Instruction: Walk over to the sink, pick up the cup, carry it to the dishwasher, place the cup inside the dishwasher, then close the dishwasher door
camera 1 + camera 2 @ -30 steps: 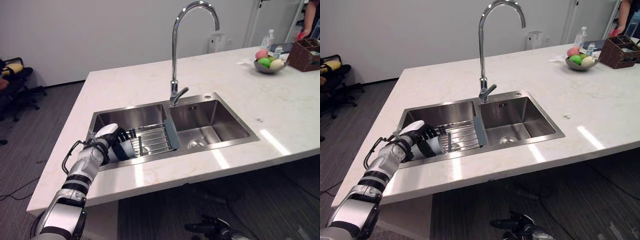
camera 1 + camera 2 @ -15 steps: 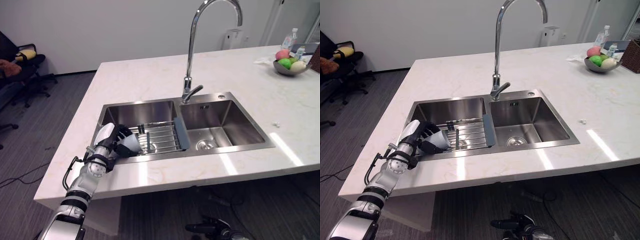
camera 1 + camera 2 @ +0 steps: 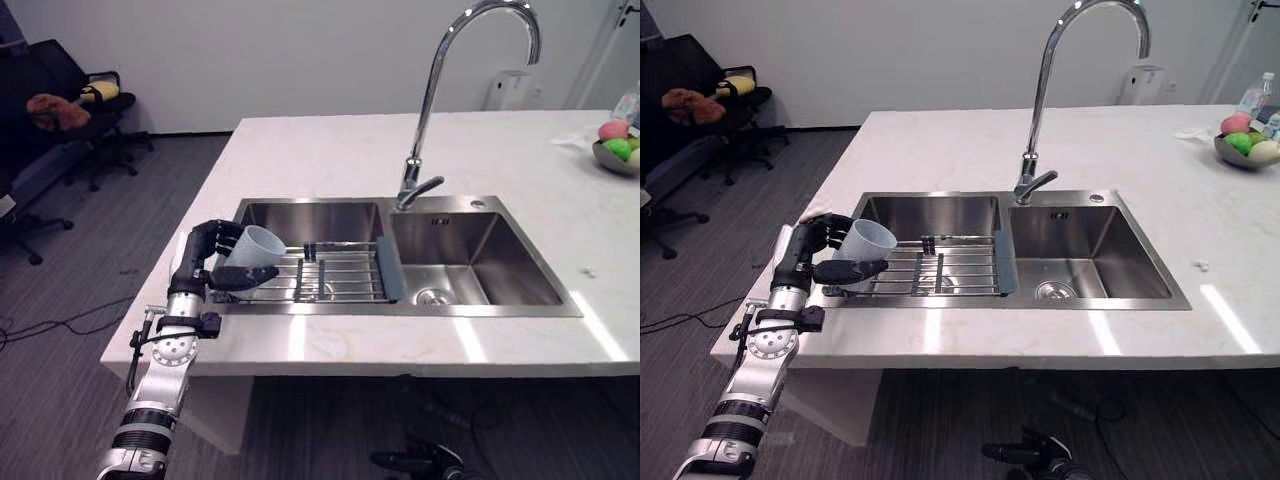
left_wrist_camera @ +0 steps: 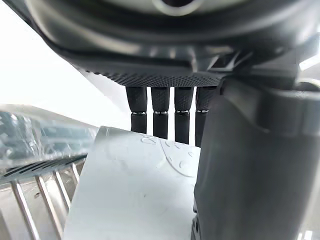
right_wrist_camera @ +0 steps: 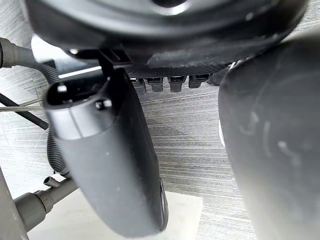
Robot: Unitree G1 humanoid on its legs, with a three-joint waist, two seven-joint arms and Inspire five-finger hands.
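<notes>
A broad pale stone-look worktop (image 3: 330, 150) with faint veining carries a double-basin brushed-steel sink (image 3: 500, 270). A tall chrome swan-neck tap (image 3: 408, 185) rises at the divider between the basins. A flat wire rack with a grey-blue end bar (image 3: 345, 275) spans the left basin.

The left robot hand (image 3: 203, 250) is clamped on a pale, smooth plastic cup (image 3: 252, 247) – fingers round its far side, thumb across the near side. The cup sits in that grip, tilted with its open mouth up and toward the rack, above the sink's left end, well clear of the rim. A second ago the same hand was down inside the left basin beside the rack; the cup has since come up clear of it, and the camera has also swung.

The right robot hand (image 5: 107, 150) hangs low over the grey ribbed carpet floor (image 3: 70, 300) – open or closed, I cannot tell.

Black office chairs (image 3: 95, 110) stand off to the left, and a grey bowl of fruit (image 3: 1240, 160) rests at the worktop's far right.
</notes>
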